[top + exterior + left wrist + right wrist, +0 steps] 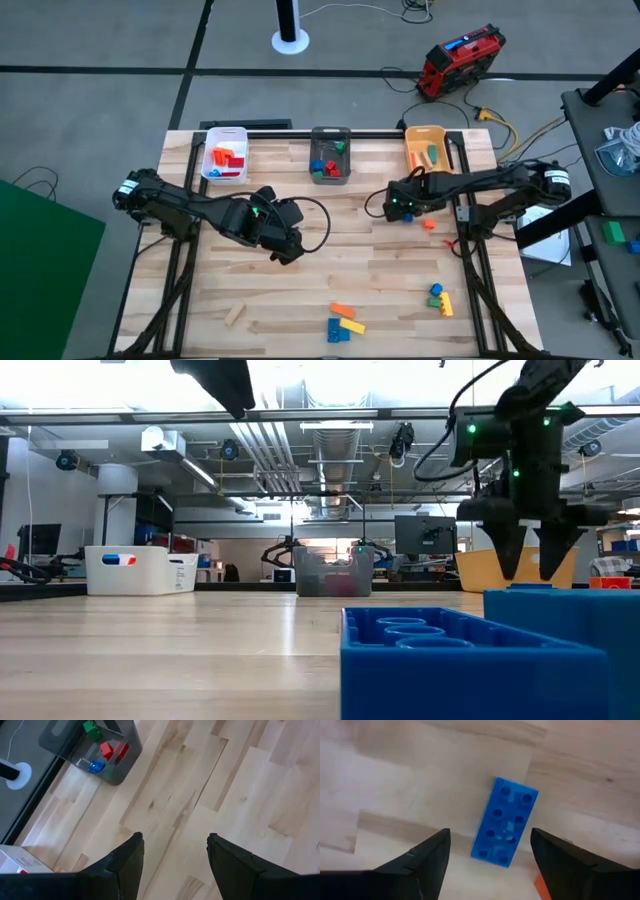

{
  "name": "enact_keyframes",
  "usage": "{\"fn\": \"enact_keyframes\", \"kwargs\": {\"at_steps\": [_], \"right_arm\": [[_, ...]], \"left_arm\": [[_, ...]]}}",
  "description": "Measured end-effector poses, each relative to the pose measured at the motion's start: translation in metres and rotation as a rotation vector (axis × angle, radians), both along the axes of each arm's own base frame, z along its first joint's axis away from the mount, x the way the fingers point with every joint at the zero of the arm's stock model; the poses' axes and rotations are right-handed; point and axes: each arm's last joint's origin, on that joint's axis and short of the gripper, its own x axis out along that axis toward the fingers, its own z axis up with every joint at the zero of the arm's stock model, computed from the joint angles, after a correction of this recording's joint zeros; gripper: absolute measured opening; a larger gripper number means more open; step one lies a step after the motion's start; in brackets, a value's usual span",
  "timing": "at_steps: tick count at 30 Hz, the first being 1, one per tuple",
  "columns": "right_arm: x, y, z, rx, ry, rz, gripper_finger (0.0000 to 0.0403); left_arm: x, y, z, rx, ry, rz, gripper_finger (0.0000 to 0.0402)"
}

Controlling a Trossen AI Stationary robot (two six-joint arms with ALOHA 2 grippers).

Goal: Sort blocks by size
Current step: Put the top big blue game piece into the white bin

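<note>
Blue, the studded brick (505, 822) is seen flat on the tabletop (350, 270), directly under the spread right tool (490, 852), its long axis running between the fingers.

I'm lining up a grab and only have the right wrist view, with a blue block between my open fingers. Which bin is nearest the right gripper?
Observer: The orange bin, just behind the right gripper. It holds long pieces, green and orange.
Operator: Is the left arm in my way?
Observer: No. The left gripper hovers open mid-table, well apart from yours.
Operator: Anything else loose?
Observer: Yes, coloured blocks lie near the front edge, plus a wooden one.
</note>
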Motion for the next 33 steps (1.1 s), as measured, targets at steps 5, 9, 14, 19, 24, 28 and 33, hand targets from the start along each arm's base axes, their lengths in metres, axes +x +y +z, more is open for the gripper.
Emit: {"fn": "enact_keyframes", "kwargs": {"at_steps": [5,9,14,19,24,28,33], "right_arm": [[-0.005,-0.005,-0.005,0.003,0.023,-0.007,0.0277],[-0.006,-0.005,-0.008,0.002,0.016,-0.001,0.0262],[-0.006,-0.004,-0.016,0.018,0.016,0.0,0.0235],[-0.002,-0.004,-0.031,0.038,0.051,0.035,0.0218],[0.002,-0.005,-0.038,0.047,0.078,0.069,0.0195],[0.003,-0.005,-0.033,0.039,0.05,0.083,0.0147],[0.007,-0.006,-0.021,0.023,-0.012,0.11,0.0133]], "left_arm": [[0.0,0.0,0.0,0.001,-0.001,0.001,0.0194],[0.0,0.0,0.0,0.008,-0.006,0.004,0.0194],[0.001,0.0,0.0,0.01,-0.01,0.005,0.0194],[0.002,0.0,0.001,0.006,-0.027,0.006,0.0194],[0.003,0.0,0.001,0.004,-0.038,0.007,0.0194],[0.003,0.0,0.001,0.004,-0.04,0.006,0.0194],[0.005,-0.001,0.002,0.012,-0.046,-0.023,0.0194]]}}
